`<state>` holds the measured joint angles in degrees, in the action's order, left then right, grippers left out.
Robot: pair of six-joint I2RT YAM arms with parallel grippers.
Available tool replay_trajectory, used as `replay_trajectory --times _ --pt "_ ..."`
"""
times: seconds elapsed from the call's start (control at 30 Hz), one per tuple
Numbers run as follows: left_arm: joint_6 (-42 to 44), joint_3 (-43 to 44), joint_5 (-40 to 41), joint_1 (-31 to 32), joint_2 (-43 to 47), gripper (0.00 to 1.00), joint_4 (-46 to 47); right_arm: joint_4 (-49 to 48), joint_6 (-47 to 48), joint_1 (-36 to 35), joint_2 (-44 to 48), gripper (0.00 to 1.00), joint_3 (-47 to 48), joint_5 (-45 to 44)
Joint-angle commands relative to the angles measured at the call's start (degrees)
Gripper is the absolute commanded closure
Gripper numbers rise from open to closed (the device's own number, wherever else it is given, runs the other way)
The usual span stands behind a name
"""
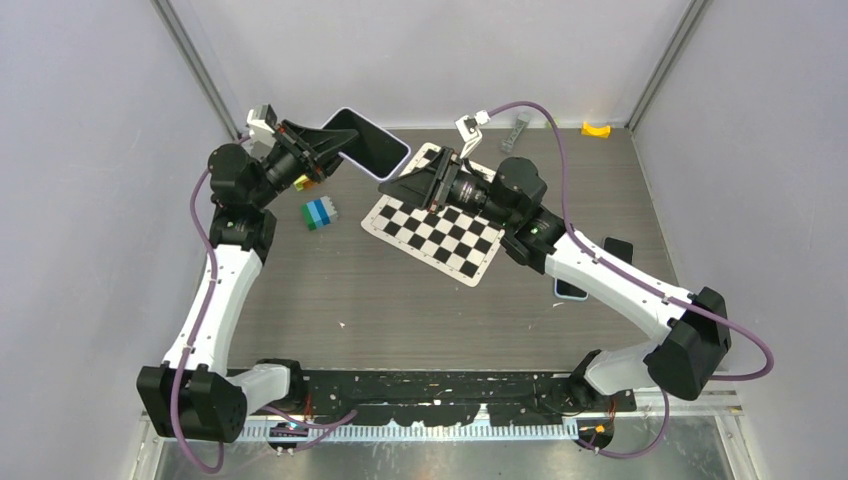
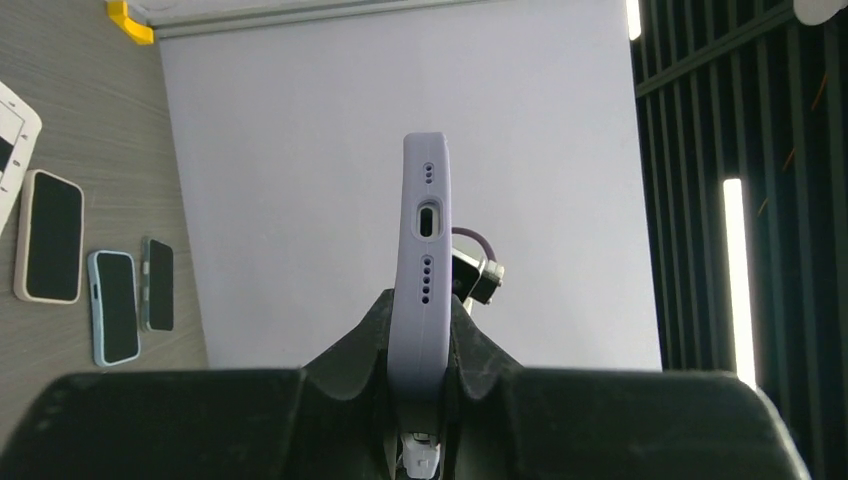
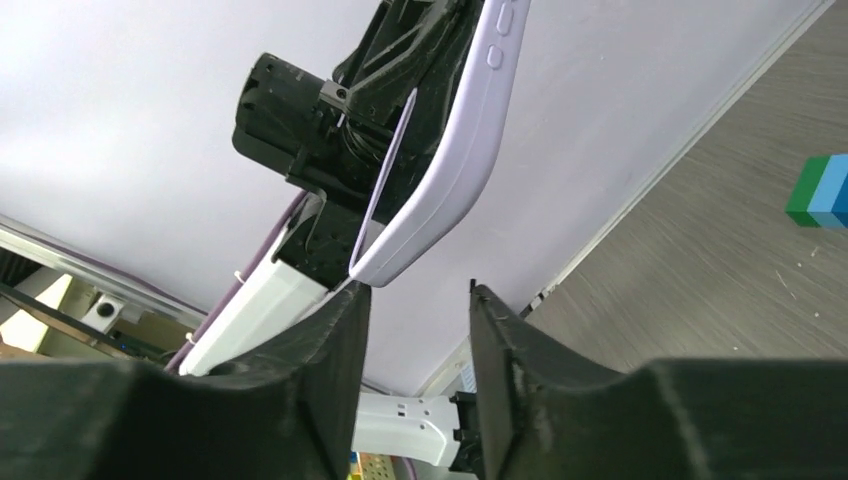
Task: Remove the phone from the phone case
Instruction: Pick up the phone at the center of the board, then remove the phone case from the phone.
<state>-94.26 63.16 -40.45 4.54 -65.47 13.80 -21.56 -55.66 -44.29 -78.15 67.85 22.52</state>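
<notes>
Phone case [image 3: 455,170], lilac and with the phone [image 1: 368,140] inside, is being held in the air above the far left of the table [image 1: 400,320], clamped at one end by the left gripper [image 2: 424,320]. Its long axis is being pointed away from that gripper, free end toward the nearer right gripper [image 3: 420,290], whose jaws are being kept partly open just beneath the free corner.

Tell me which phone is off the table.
The lilac-cased phone, held in the air by the left gripper. The beige-cased phone, the blue-cased phone and the dark phone all lie flat on the table.
</notes>
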Motion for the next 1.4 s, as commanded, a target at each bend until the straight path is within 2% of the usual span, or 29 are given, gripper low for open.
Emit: replay_trajectory --times 0.0,0.1,0.2,0.27,0.43,0.53,0.67,0.73,0.8,0.93,1.03,1.17,1.37 --pt "-5.5 0.4 0.6 0.1 1.4 1.00 9.6 -3.5 0.9 -0.1 0.2 0.59 2.3 -1.4" --pt "-6.8 0.1 0.7 0.2 1.2 1.00 10.7 -3.2 1.4 0.0 -0.1 0.59 2.4 -1.8" --pt "-7.2 -0.3 0.8 0.2 1.1 1.00 11.1 -4.5 2.3 -0.1 0.1 0.34 2.3 -0.7" --pt "-7.3 -0.5 0.8 0.1 1.0 1.00 11.1 -5.8 2.8 -0.1 0.7 0.25 1.9 -0.1" --pt "-7.3 -1.4 0.9 0.1 1.2 1.00 11.2 -6.3 2.9 0.0 1.3 0.22 2.4 -0.5" --pt "-7.1 -1.4 0.7 0.1 1.4 1.00 10.1 -4.5 1.5 0.0 0.6 0.28 4.0 -2.0" --pt "-6.9 -1.4 0.4 0.2 1.6 1.00 8.2 -2.8 -0.6 -0.1 -0.4 0.43 5.3 -3.4" --pt "-7.2 -1.6 0.5 0.2 1.7 1.00 8.1 -1.9 -0.4 -0.1 -0.8 0.53 5.9 -4.0" --pt "-7.8 -1.9 0.5 0.4 1.8 1.00 8.1 -0.2 0.5 -0.1 -1.2 0.67 6.7 -4.4" --pt "-13.8 -2.8 1.0 1.2 1.5 1.00 8.9 3.0 4.5 -0.1 -1.7 0.79 7.3 -3.0" --pt "-20.1 -4.1 1.1 2.3 0.6 1.00 11.5 6.4 10.0 -0.1 -1.3 0.82 6.8 -0.5" --pt "-24.8 -4.6 0.6 4.3 0.1 1.00 11.4 14.4 22.2 0.0 -1.6 0.82 8.9 3.5" --pt "-30.3 -7.2 -0.2 6.1 -1.0 1.00 12.6 29.4 34.7 0.0 -4.3 0.76 15.4 10.8"
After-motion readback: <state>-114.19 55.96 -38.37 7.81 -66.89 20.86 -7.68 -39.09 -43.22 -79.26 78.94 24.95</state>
